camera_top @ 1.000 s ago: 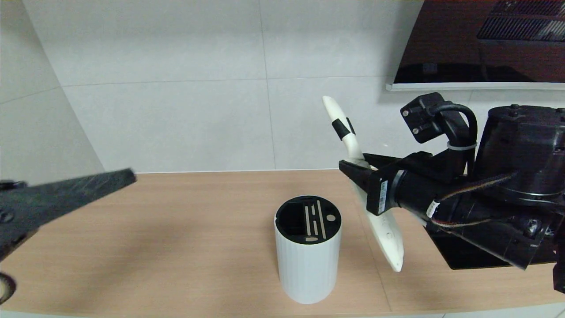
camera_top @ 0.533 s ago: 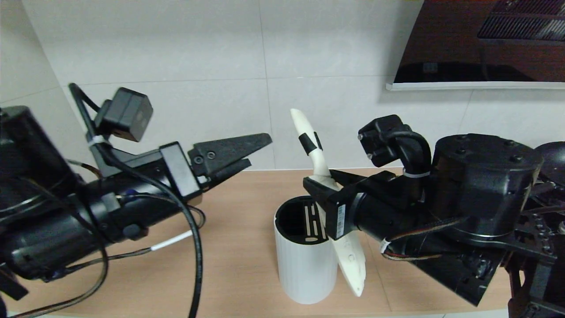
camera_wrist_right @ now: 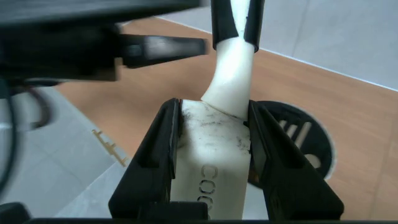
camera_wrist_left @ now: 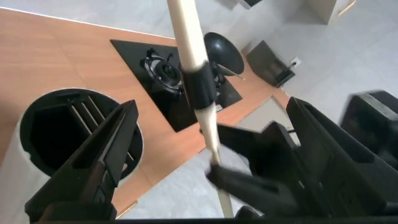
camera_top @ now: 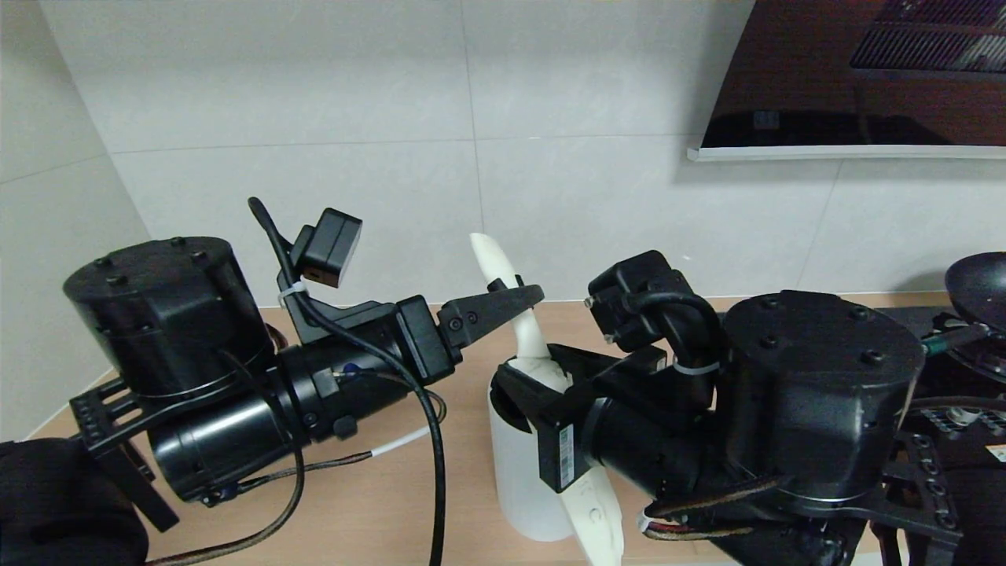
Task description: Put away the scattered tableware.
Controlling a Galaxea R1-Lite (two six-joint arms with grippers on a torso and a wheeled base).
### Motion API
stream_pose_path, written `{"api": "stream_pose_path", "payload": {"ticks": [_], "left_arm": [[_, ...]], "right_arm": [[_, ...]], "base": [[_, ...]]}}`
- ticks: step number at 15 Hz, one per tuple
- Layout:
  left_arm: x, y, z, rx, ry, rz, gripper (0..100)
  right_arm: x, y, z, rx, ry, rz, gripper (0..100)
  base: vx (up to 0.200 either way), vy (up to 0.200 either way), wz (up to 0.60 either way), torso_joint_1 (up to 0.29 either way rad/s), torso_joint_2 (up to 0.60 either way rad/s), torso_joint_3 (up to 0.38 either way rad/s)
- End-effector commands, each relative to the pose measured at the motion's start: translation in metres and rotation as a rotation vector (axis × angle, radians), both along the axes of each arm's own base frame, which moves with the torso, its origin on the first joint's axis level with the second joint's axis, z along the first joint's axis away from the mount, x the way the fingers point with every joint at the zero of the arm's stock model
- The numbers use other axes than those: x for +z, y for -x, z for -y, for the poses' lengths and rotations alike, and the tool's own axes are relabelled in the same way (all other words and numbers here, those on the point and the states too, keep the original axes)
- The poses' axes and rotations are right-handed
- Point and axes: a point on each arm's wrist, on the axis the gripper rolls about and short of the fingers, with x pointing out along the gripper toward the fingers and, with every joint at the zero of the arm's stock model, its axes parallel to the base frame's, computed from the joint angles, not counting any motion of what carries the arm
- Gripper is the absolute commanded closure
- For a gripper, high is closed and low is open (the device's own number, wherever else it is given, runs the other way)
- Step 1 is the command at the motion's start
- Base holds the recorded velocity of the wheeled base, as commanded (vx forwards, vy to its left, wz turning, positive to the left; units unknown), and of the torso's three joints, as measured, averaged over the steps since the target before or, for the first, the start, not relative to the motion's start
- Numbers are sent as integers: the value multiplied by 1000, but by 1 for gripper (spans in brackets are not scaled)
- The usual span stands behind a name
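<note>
My right gripper [camera_top: 542, 369] is shut on a white spoon [camera_top: 497, 267], its handle wrapped with a black tape band. The spoon stands tilted, handle up, right over the white cylindrical holder [camera_top: 515, 479] on the wooden counter. Its broad lower end [camera_top: 595, 519] hangs in front of the holder's side. In the right wrist view the gripper [camera_wrist_right: 214, 137] clamps the spoon [camera_wrist_right: 231, 74] above the holder's black slotted top [camera_wrist_right: 298, 140]. My left gripper [camera_top: 503, 305] is open, its fingers on either side of the taped handle [camera_wrist_left: 198, 81] without closing on it. The holder [camera_wrist_left: 62, 140] lies below them.
A black cooktop [camera_wrist_left: 165, 74] with a dark pan [camera_wrist_left: 221, 53] sits on the counter to the right of the holder; the pan [camera_top: 978, 283] is at the far right. A dark range hood [camera_top: 864, 71] hangs above. A tiled wall closes the back.
The right arm carried the spoon left and lower, from beside the holder to over it. The left arm swung in from the left, its open fingers now flanking the handle.
</note>
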Motion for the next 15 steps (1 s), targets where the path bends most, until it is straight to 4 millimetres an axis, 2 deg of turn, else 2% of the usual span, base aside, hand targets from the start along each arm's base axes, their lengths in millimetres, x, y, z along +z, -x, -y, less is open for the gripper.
{"api": "stream_pose_path", "payload": {"ticks": [1, 9, 10, 15], "left_arm": [[-3, -2, 2, 0, -6, -9, 0], [-3, -2, 5, 10, 8, 10, 0], [-3, -1, 5, 6, 8, 10, 100], [-3, -1, 5, 5, 7, 8, 100]], "right_arm": [[0, 3, -2, 9, 1, -1, 100], [-4, 11, -6, 38, 7, -13, 100], [-5, 11, -6, 38, 9, -13, 100], [-5, 13, -6, 44, 8, -14, 100]], "base": [[0, 0, 0, 0, 0, 0], [0, 0, 0, 0, 0, 0], [0, 0, 0, 0, 0, 0], [0, 0, 0, 0, 0, 0]]}}
